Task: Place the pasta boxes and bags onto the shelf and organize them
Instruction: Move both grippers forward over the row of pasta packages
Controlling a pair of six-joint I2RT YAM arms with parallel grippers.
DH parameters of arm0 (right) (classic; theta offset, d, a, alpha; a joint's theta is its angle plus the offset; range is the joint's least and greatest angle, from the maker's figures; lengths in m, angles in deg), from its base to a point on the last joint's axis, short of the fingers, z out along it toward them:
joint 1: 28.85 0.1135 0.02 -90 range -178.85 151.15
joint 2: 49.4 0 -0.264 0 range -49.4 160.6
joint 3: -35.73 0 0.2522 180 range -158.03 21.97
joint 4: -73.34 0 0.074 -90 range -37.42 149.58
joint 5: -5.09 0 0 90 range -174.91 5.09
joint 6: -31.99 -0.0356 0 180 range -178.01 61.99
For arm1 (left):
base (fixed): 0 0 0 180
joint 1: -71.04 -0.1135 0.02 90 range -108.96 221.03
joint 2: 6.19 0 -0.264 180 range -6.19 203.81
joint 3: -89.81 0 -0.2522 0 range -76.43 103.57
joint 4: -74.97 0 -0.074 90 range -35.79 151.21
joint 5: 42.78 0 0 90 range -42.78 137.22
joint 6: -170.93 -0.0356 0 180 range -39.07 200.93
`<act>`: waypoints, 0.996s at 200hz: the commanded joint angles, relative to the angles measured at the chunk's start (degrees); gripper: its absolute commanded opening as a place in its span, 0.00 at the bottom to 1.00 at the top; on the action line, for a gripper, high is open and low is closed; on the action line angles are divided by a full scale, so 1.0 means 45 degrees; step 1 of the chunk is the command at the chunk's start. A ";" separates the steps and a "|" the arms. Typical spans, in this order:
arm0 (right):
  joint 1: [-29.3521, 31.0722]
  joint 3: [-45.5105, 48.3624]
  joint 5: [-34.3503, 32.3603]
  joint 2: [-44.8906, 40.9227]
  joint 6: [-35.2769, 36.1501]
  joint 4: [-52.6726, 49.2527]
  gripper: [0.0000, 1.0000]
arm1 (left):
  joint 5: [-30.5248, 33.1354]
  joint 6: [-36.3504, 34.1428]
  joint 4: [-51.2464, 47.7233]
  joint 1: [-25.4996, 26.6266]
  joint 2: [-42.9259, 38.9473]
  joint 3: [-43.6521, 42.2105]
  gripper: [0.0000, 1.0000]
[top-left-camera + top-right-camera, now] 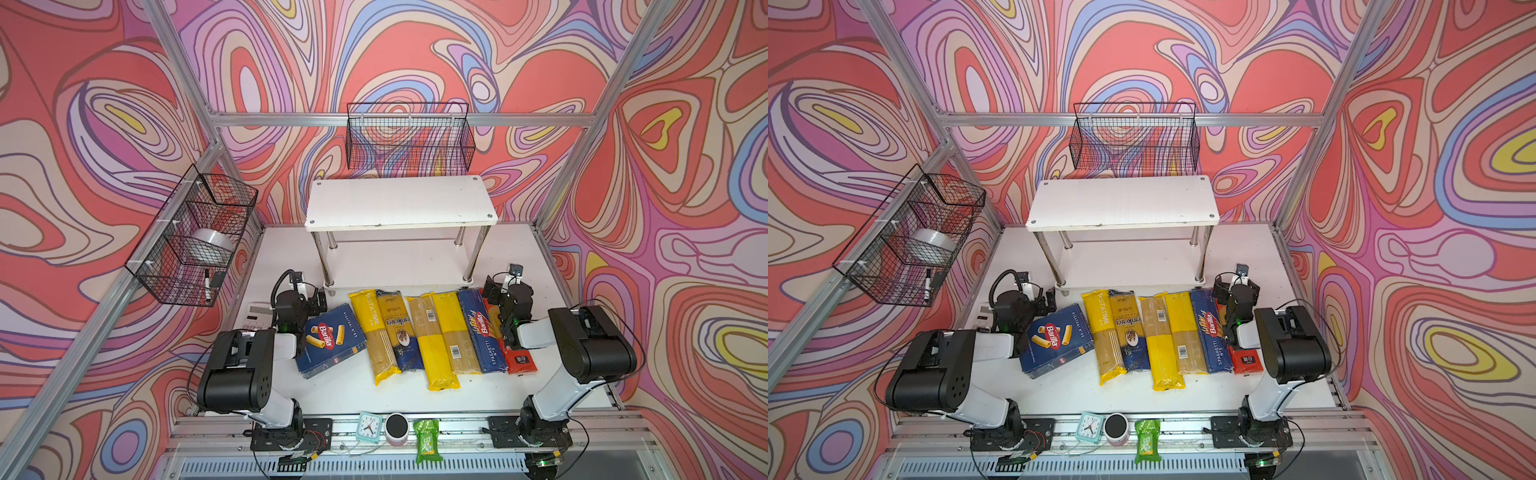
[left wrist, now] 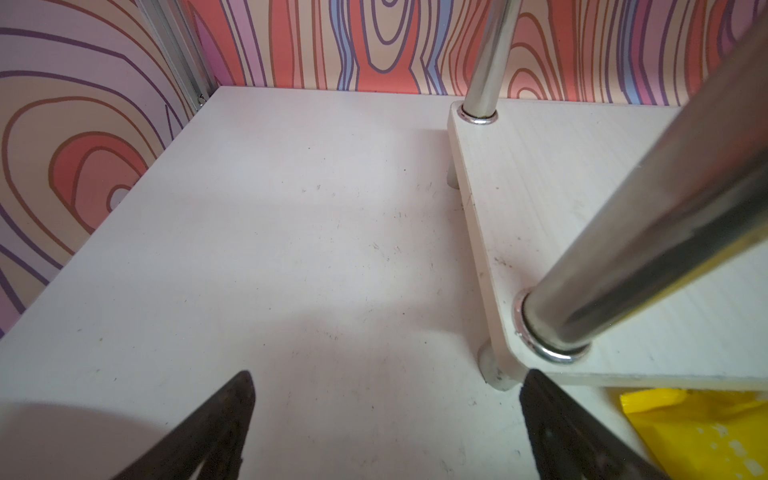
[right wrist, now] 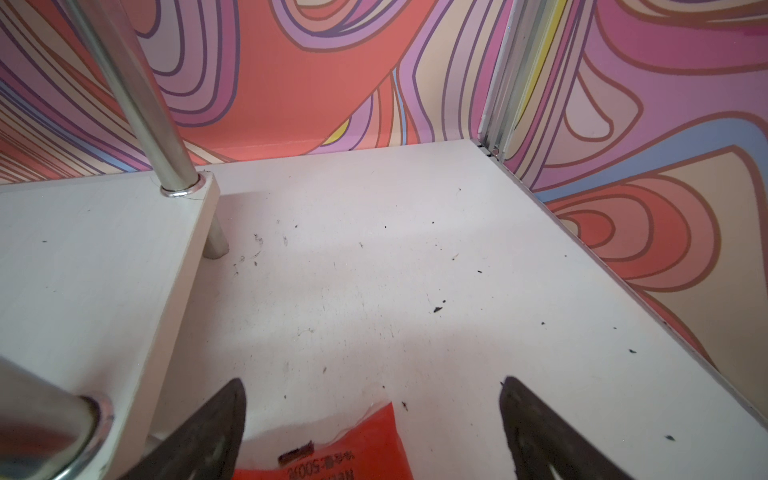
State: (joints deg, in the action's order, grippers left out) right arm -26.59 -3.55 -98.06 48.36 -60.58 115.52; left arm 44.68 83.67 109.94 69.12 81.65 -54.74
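Blue rigatoni box lies flat on table, left end of a row w/ four slim bags, narrow spaghetti box & red bag, all just in front of white shelf. L gripper by shelf's left corner, fingers wide, holding nothing; R gripper above red bag's end, also wide & empty.

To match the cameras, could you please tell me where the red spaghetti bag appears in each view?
Top view: red bag at the pasta row's right end, under the right arm.
Top view: red bag, same spot.
Left wrist: not in it.
Right wrist: red bag beneath the open right pincer.
Landmark: the shelf, in all views.
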 commanded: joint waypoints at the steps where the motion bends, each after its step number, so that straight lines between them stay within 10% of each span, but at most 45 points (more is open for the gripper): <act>1: -0.0054 -0.0200 0.0073 0.0132 -0.0030 0.0049 0.98 | -0.0130 -0.0180 0.0382 0.0054 0.0067 -0.0051 1.00; 118: -0.0068 -0.0198 0.0201 -0.0093 0.0175 -0.0104 0.98 | -0.0175 -0.0163 0.0497 0.0054 0.0042 -0.0106 1.00; 199: 0.0761 -0.3606 0.2085 -0.4961 -0.2268 -1.1529 0.86 | -0.2212 0.0444 -0.5907 0.0199 -0.3598 0.1614 1.00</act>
State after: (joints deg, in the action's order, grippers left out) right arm -25.93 -14.94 -91.89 31.33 -64.42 86.65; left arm 40.76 83.15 94.22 69.23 70.70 -50.72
